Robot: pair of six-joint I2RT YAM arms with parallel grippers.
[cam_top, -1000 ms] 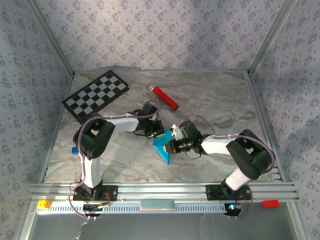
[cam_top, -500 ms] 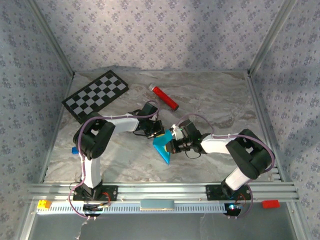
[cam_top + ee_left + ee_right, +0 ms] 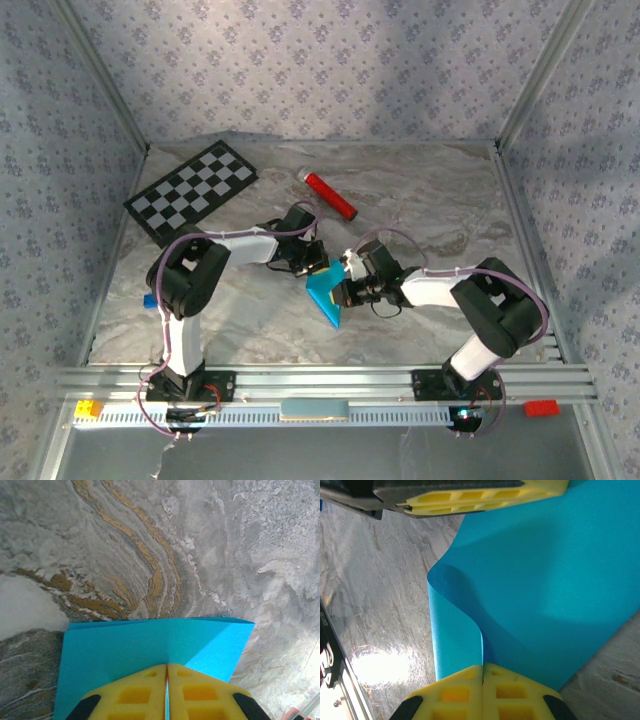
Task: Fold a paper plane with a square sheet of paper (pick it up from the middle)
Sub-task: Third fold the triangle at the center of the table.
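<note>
As sheet of paper (image 3: pixel 326 300) points toward near desk (image 3: pixel 430 200) edge, left hand (image 3: pixel 313 262) pinches far end, right hand (image 3: pixel 342 292) pinches right side.

Top cam: high, behind the 2 arm bases, looks down and fwd over the whole bench (image 3: pixel 440 210). Left wrist cam: v. close, looks past left tool (image 3: pixel 166 692) onto blue paper (image 3: pixel 150 645). Right wrist cam: likewise past right tool (image 3: pixel 482 692). All 3 share the blue paper.
</note>
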